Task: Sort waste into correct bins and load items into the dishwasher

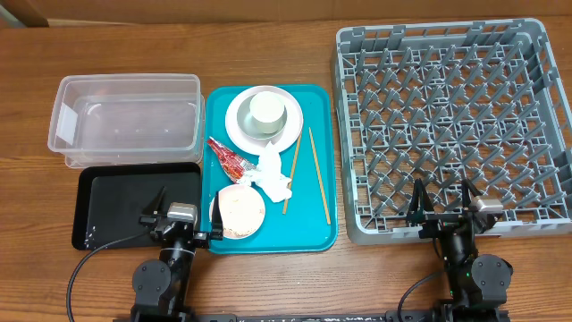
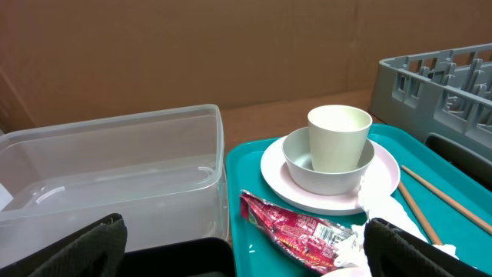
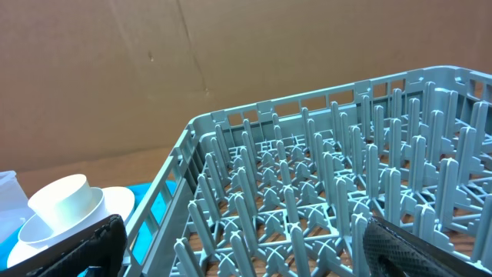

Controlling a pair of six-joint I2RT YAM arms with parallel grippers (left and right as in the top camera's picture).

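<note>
A teal tray (image 1: pixel 315 229) carries a pale plate (image 1: pixel 238 131) with a bowl (image 2: pixel 307 171) and a white cup (image 1: pixel 265 109) stacked on it. Also on it are a red wrapper (image 1: pixel 227 158), a crumpled napkin (image 1: pixel 273 175), two chopsticks (image 1: pixel 291 175) and a second bowl (image 1: pixel 239 213) with rice-like grains. The clear tub (image 1: pixel 125 121) and black tray (image 1: pixel 125 207) lie to the left, the grey rack (image 1: pixel 451 125) to the right. My left gripper (image 1: pixel 186 206) hangs open over the black tray's right edge, the wrapper (image 2: pixel 300 227) just ahead. My right gripper (image 1: pixel 444 202) is open at the rack's front edge.
Brown cardboard walls stand behind the table in both wrist views. Bare wooden tabletop runs along the front edge between the two arm bases. The rack's upright pegs (image 3: pixel 323 177) fill the right wrist view, with the cup (image 3: pixel 65 204) at its left.
</note>
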